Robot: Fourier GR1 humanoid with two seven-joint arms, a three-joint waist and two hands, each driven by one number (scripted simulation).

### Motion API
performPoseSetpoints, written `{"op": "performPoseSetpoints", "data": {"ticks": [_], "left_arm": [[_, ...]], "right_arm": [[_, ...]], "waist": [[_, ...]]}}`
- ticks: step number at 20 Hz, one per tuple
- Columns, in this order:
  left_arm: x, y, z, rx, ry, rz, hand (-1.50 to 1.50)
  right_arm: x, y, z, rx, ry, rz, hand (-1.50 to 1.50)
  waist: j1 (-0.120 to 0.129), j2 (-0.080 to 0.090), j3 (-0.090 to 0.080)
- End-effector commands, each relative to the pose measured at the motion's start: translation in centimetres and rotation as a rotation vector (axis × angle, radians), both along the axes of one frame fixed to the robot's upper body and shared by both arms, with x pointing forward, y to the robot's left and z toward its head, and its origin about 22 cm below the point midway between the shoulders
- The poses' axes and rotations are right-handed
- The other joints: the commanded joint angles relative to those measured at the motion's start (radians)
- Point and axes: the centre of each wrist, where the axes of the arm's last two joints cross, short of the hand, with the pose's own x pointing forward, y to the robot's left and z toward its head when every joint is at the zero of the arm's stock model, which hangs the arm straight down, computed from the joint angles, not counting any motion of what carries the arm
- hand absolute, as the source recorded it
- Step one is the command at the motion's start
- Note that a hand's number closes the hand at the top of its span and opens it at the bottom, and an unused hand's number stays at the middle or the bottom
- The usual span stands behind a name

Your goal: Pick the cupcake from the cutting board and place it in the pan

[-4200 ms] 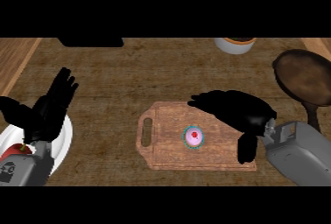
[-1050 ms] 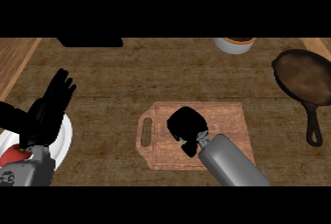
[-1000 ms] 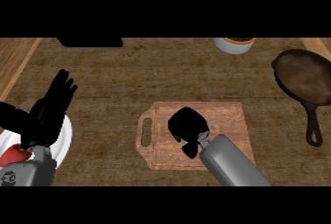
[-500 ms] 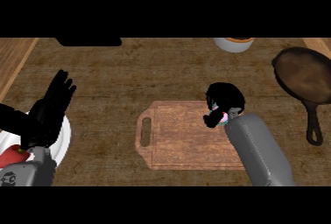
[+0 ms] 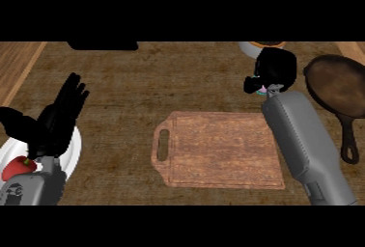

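My right hand [image 5: 275, 70] hovers beyond the far right corner of the wooden cutting board [image 5: 221, 149], just left of the dark pan [image 5: 341, 91]. Its fingers are curled round the cupcake [image 5: 263, 89], of which only a pink and pale sliver shows under the palm. Nothing lies on the board. The pan sits at the right edge, handle toward me. At the left edge my left hand [image 5: 55, 118] rests open, fingers up, above a white plate [image 5: 70, 157].
A red fruit [image 5: 19, 167] lies on the white plate at the lower left. A small round bowl [image 5: 261, 47] stands at the back behind my right hand. A black object [image 5: 103, 45] sits at the back left. Lighter wooden trim runs along the left side.
My right hand closed on the cupcake on the board, lifted it and carried it up and right toward the pan. The board is now bare. The left hand stayed still.
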Motion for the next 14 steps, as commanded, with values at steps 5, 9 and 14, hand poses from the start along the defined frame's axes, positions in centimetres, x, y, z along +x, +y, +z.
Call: {"op": "performPoseSetpoints", "data": {"ticks": [5, 9, 14], "left_arm": [[0.8, -1.3, -0.1, 0.003, 0.002, 0.007, 0.00], [-0.7, 0.3, -0.1, 0.021, -0.009, 0.009, 0.00], [-0.7, 1.2, 0.7, 0.015, 0.000, 0.010, 0.00]], "right_arm": [[1.8, -0.5, 7.6, -0.057, -0.217, -0.068, 1.50], [2.4, -3.1, 8.7, -0.021, -0.263, -0.140, 1.50], [1.9, -8.8, 8.0, 0.013, -0.327, -0.227, 1.50]], "waist": [[-0.012, -0.005, 0.000], [-0.005, -0.004, 0.000], [-0.012, -0.006, 0.000]]}}
